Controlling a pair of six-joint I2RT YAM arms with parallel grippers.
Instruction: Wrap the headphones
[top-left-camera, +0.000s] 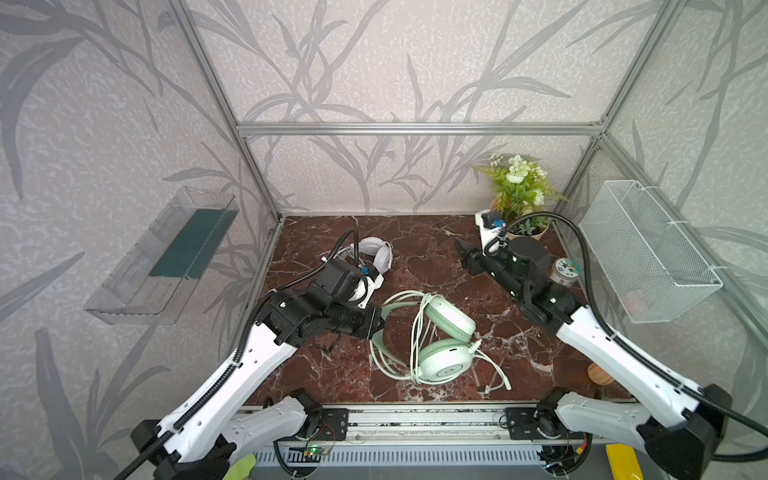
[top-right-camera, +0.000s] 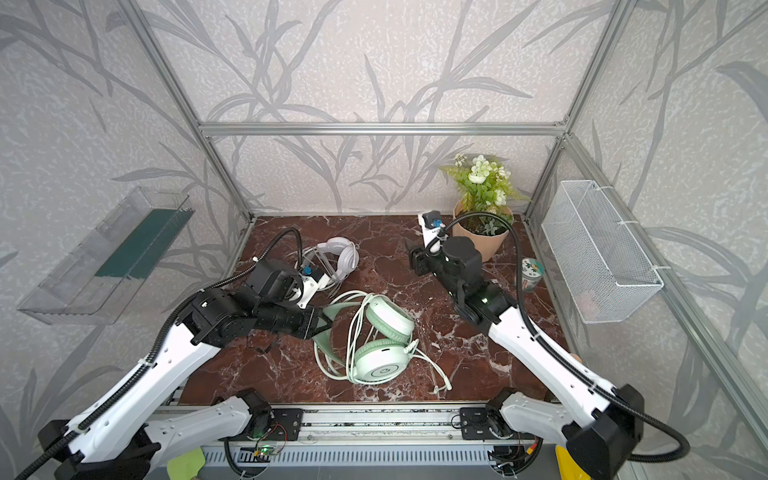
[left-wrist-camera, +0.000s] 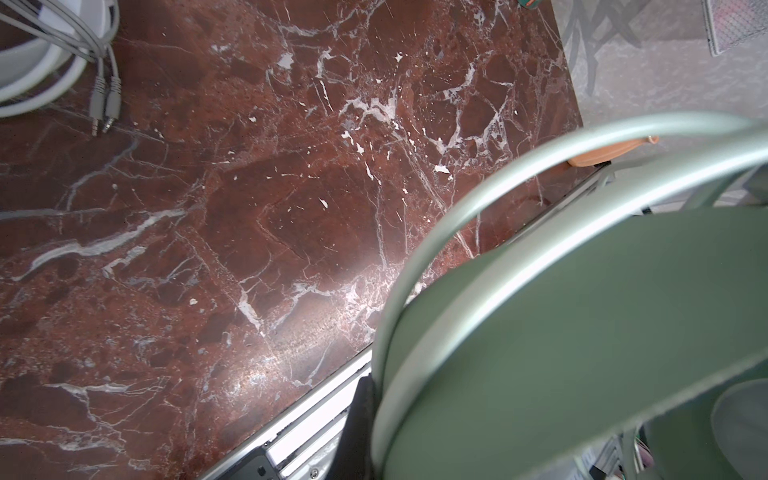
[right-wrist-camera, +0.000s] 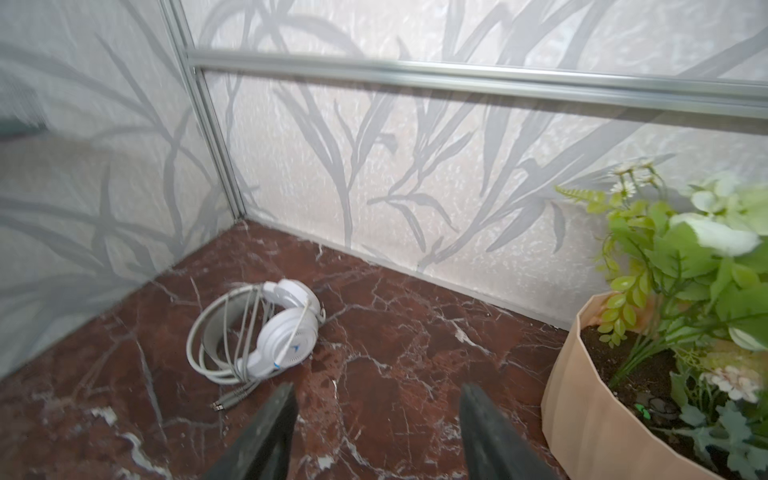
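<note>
Wrapping is under way on one of two headsets on a dark red, white-veined marble tabletop. On the left, the left fingers are pressed together on the thin curved band of the mint headphones, which are held up above the middle of the tabletop. Behind that arm, near the back left corner, the white headphones rest with their cord looped around them, seemingly finished. The mint pair's thin pale cable crosses its soft round ear cups in several loops, but a loose tail trails toward the front edge. To the right, the right fingers hover raised, spread and empty, near a potted plant. Next, they likely need to come down, pinch the tail and wind it on while the band is steadied.
</note>
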